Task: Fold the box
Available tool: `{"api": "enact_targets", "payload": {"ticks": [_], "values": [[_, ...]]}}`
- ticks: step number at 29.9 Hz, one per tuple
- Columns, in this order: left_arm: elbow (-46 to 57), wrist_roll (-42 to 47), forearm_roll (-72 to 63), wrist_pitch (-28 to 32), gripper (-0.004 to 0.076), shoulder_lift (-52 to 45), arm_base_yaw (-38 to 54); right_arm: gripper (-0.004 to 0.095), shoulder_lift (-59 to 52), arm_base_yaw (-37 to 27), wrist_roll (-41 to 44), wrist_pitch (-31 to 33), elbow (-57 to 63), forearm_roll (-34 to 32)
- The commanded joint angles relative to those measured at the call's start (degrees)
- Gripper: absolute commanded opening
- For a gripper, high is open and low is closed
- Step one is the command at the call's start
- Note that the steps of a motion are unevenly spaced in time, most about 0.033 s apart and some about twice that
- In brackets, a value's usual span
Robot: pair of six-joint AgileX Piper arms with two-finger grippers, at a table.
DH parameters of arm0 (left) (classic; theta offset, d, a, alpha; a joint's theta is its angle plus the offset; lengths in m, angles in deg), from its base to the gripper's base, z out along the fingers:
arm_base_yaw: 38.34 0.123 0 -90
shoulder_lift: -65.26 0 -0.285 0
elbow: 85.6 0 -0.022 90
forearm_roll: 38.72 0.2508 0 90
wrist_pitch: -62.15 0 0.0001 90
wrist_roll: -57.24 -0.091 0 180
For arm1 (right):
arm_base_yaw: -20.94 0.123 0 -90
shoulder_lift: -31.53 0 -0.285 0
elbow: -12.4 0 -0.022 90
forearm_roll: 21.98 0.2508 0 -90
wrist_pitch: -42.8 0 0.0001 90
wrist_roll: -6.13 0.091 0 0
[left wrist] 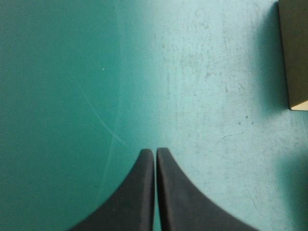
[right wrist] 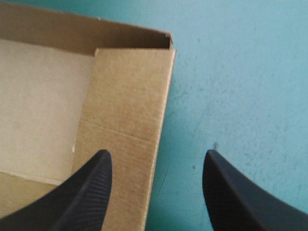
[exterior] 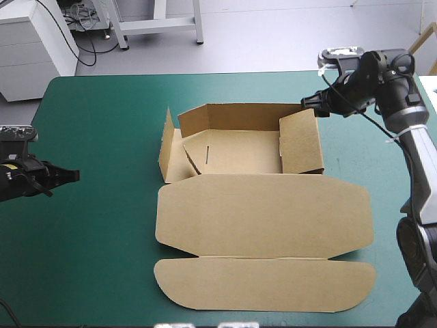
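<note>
One box (exterior: 263, 212) on teal-green cover (exterior: 95, 225).

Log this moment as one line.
box: partly raised, lid flat | left pincer: shut, off box | right pincer: open at right wall

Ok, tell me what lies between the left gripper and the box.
Nothing but bare teal-green cover, seen in the high view: the left gripper, shut, stands clear of the box.

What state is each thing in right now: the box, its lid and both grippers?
box: part-formed, far wall and side panels raised, left flaps loose.
lid: open, flat on the teal-green cover.
left gripper: shut, empty, over bare cover, apart from the box.
right gripper: open, empty, one finger over the box's right panel, the other over the cover.
</note>
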Motion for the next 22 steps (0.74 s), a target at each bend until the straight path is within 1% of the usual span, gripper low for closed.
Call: {"api": "enact_targets", "payload": {"ticks": [1,5,9,14,22], "values": [[-1.87,-0.42,-2.8,2.07,0.0,-0.77,0.0,0.0478,-0.42,-0.3,-2.0,-2.03,2.1,0.75],[-1.87,-1.27,-3.58,1.96,0.0,-0.77,0.0,0.0422,3.02,-0.3,-4.67,-2.58,3.23,4.57],[-1.87,-1.99,-3.8,0.52,0.0,-0.77,0.0,0.0374,6.4,-0.3,-4.67,-3.51,3.23,4.57],[-1.87,-2.97,-3.94,-0.64,0.0,-0.77,0.0,0.0367,9.07,-0.3,-4.54,-3.63,3.23,4.68],[-1.87,-2.97,-3.94,-0.53,0.0,-0.65,0.0,0.0367,11.04,-0.3,-4.54,-4.2,3.23,4.68]]}}
